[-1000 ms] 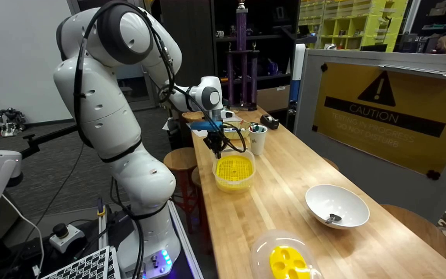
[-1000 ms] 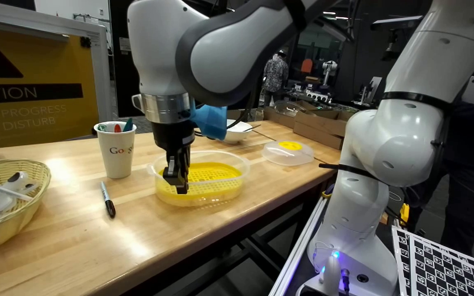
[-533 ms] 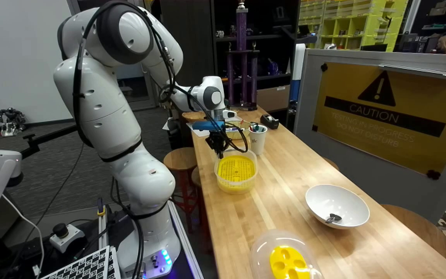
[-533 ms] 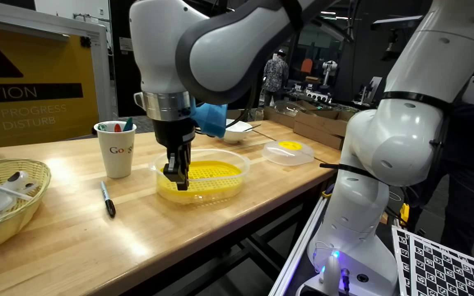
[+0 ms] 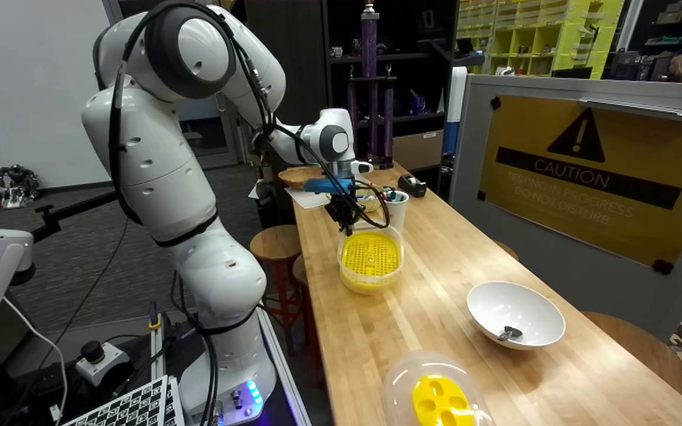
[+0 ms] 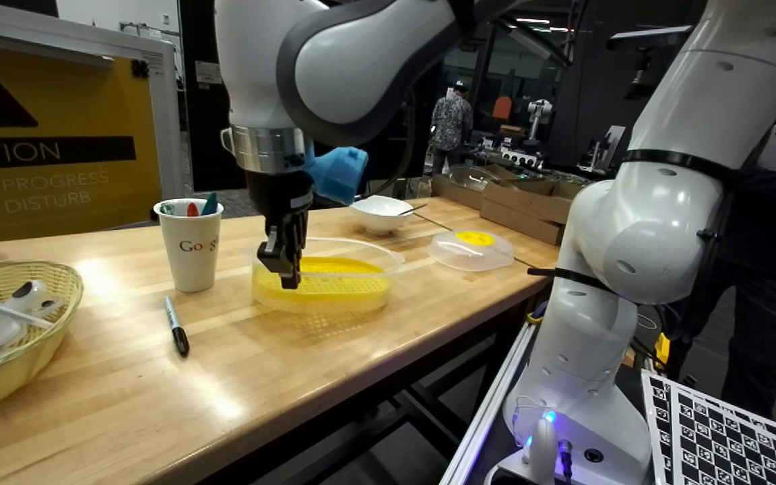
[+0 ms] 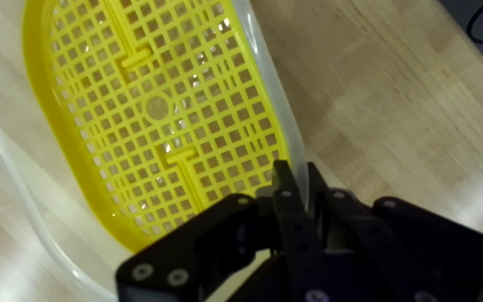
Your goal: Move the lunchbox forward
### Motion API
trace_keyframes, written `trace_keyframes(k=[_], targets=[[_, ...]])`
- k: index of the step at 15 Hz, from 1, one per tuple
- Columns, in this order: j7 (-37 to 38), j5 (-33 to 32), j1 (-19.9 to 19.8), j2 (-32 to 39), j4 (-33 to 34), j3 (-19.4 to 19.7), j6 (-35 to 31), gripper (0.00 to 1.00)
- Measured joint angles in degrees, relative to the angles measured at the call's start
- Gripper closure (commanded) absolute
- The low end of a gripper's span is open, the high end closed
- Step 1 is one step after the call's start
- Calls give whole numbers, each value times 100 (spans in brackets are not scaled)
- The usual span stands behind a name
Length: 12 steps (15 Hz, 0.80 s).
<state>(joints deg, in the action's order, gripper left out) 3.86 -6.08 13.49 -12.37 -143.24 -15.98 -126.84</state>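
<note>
Pinching the lunchbox (image 7: 157, 123) by its clear wall (image 7: 282, 105), the tool (image 7: 297, 168) is nearly closed, one finger inside, one outside.

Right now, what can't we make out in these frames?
Lunchbox, wrist view: one end cut off by the picture's top edge.
Gripper, wrist view: its contact faces on the lunchbox are hidden by its own dark fingers.
Pale basket, in an exterior view: part cut off by the left edge.
Items in the white cup, both exterior views: lower ends hidden by its wall.
Background person, in an exterior view: face too small.
</note>
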Motion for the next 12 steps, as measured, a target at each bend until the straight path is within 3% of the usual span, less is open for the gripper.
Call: trace_keyframes(k=[12], targets=[[134, -262, -319, 388, 648, 200, 187, 98]])
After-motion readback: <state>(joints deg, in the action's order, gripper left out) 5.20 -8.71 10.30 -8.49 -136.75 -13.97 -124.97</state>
